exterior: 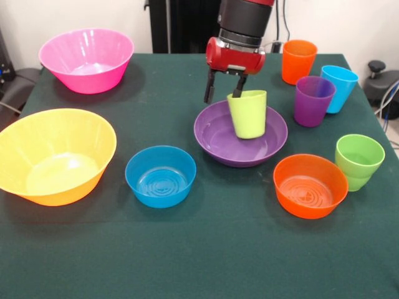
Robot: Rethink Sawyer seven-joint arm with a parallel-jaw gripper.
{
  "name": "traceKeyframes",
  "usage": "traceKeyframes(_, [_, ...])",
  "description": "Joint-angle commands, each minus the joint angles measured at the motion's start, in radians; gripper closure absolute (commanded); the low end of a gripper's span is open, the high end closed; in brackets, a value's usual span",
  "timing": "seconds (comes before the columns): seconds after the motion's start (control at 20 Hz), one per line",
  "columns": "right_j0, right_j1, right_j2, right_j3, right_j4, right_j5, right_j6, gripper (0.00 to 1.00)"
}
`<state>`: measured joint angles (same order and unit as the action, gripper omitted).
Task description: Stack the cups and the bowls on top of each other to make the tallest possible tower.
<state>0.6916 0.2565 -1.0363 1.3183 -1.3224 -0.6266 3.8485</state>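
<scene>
Setting lime-yellow cup [247, 113] into purple bowl [240, 134], pincer [223, 95] released straddling its rim; next: retreat, fetch blue bowl [161, 175].

The dark green table [206, 249] carries five bowls and five cups. The pink bowl [86, 59] sits at the far left corner, the orange cup [298, 61] near the far right corner.

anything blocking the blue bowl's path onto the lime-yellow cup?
The gripper itself: it hangs right over the lime-yellow cup, one finger at the cup's rim, so the top is covered. The cup stands in the wide purple bowl. The small blue bowl sits beside that bowl on the table, with nothing visible between them.
</scene>
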Motion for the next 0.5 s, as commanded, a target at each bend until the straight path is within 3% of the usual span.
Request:
traceKeyframes(0.05, [-0.021, 0.012, 0.192, -0.098, 0.053, 0.095, 0.005, 0.0])
traceKeyframes(0.45, [-0.026, 0.002, 0.199, -0.095, 0.063, 0.104, -0.018, 0.0])
traceKeyframes(0.5, [-0.031, -0.008, 0.205, -0.092, 0.074, 0.104, -0.048, 1.0])
